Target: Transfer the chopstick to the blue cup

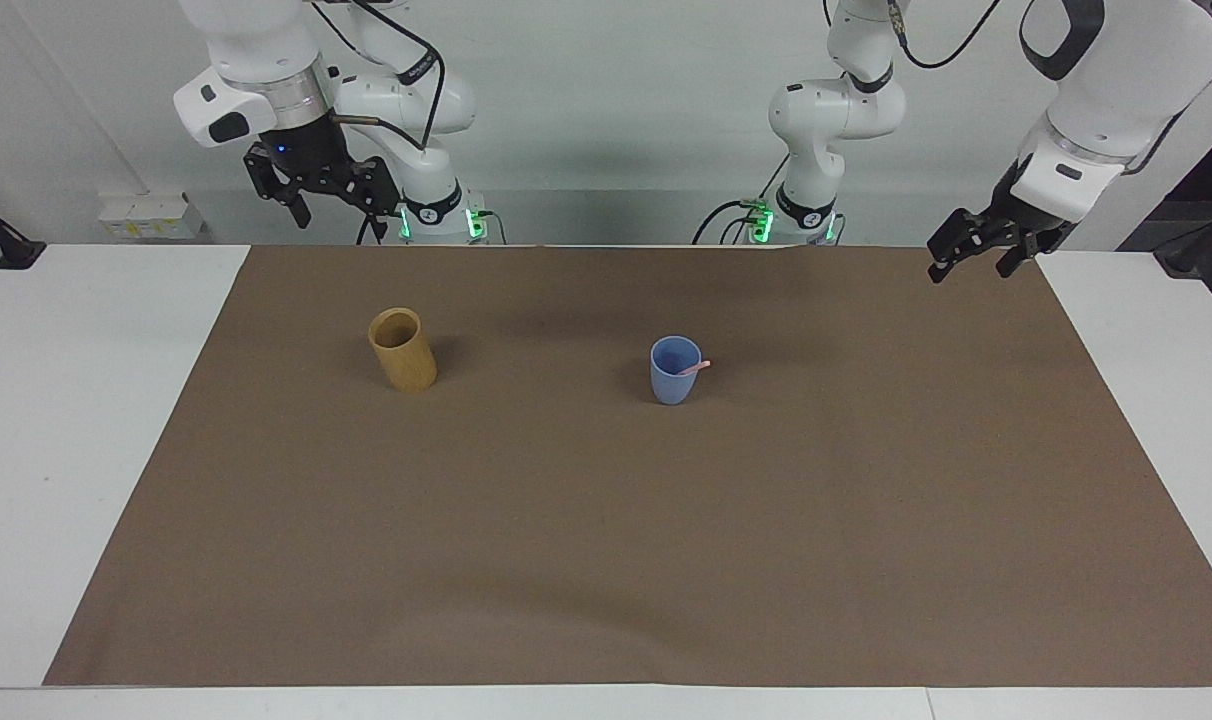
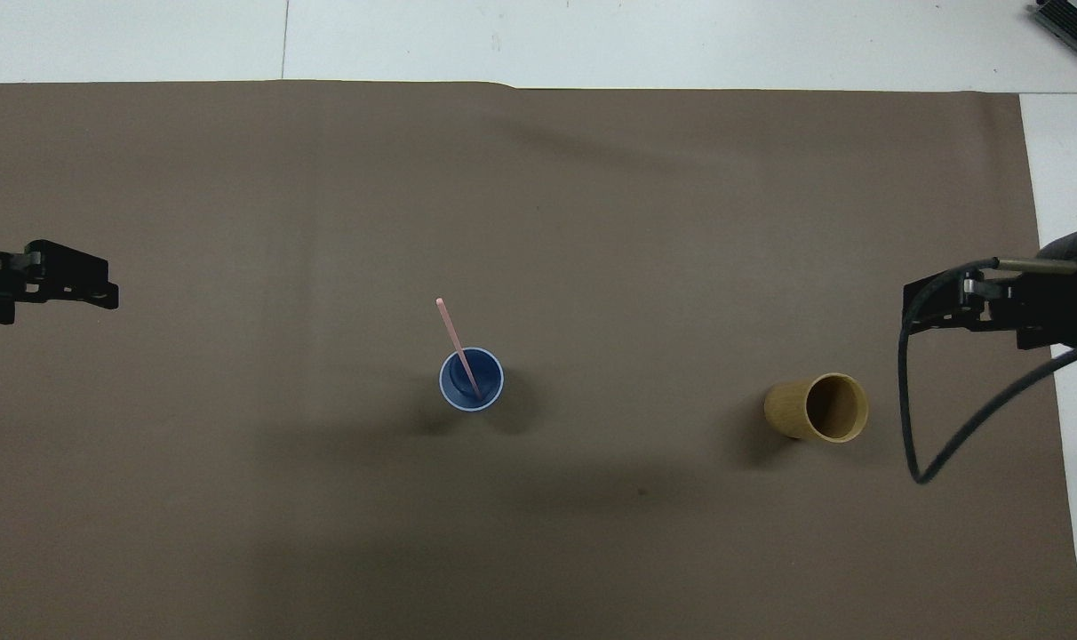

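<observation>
Pale-pink chopstick (image 2: pixel 458 347) already stands in your blue cup (image 2: pixel 472 380), leaning toward eleven o'clock; left gripper (image 1: pixel 976 252) and right gripper (image 1: pixel 334 203) hang spread, empty; nothing remains.

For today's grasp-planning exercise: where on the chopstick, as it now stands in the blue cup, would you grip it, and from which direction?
Probably the free upper part of the chopstick that leans out over the rim of the blue cup, approached from above, fingers closing across the thin shaft; its lower end is down inside the cup.
</observation>
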Tool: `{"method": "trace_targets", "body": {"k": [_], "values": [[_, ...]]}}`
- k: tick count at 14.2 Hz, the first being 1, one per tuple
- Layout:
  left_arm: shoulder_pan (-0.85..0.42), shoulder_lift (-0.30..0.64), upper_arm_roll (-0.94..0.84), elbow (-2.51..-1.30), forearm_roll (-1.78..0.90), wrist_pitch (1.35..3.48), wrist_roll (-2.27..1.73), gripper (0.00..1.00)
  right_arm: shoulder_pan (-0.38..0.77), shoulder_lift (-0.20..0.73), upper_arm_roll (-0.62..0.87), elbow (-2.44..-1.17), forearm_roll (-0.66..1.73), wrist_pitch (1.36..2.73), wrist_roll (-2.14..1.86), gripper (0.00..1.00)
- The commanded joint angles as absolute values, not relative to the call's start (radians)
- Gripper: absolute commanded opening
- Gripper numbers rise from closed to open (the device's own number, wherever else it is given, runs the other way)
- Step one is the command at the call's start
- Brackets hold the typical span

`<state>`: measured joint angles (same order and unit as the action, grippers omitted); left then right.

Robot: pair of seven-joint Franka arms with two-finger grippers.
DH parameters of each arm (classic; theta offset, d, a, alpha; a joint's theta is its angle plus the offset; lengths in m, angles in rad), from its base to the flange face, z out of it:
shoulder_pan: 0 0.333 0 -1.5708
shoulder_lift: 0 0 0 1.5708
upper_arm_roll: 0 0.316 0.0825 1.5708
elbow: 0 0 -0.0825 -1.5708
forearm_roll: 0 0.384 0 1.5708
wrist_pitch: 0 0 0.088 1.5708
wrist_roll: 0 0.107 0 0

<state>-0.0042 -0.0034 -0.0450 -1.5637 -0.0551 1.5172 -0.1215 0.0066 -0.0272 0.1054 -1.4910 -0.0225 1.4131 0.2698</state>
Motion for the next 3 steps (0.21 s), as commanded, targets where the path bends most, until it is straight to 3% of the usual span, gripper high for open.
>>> {"method": "trace_targets", "body": {"k": [1,3], "values": [[0.011,-0.008,-0.052,-1.554,-0.052,1.499,-0.117,1.00,-0.003,-0.014,0.109,-1.471,-0.005,1.416,0.242,1.00],[0.011,-0.008,-0.052,-1.554,-0.054,1.499,-0.117,1.00,-0.002,-0.014,0.109,-1.471,-0.002,1.417,0.242,1.00]]}}
